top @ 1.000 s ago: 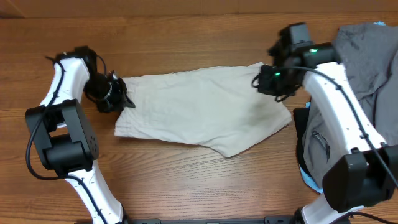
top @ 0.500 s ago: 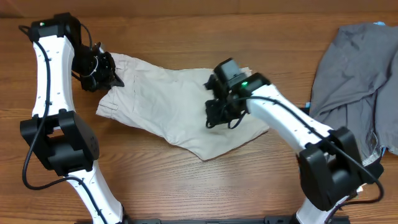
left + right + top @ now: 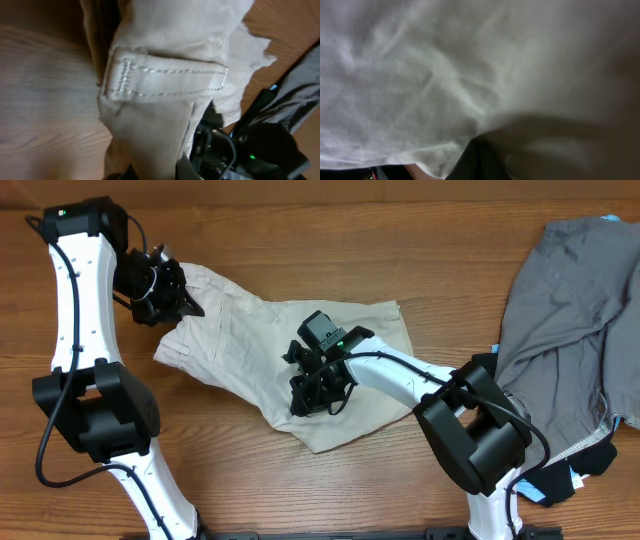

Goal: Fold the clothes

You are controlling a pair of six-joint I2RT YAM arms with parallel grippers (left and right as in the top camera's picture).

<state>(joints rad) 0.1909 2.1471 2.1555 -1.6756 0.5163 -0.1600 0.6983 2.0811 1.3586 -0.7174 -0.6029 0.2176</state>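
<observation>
creased pale beige shorts (image 3: pixel 440 75) fill the view above the right gripper (image 3: pixel 479 155), cloth gathered at its dark tip; fabric right of it blurs.

The right hand (image 3: pixel 318 385) moved down, shut, from above the shorts' right end to mid-cloth; left hand (image 3: pixel 160 285) pulled its corner up and away.

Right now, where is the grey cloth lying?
In the overhead view, the grey cloth lies crumpled at the far right side, apart from the beige shorts spread in the middle.
</observation>
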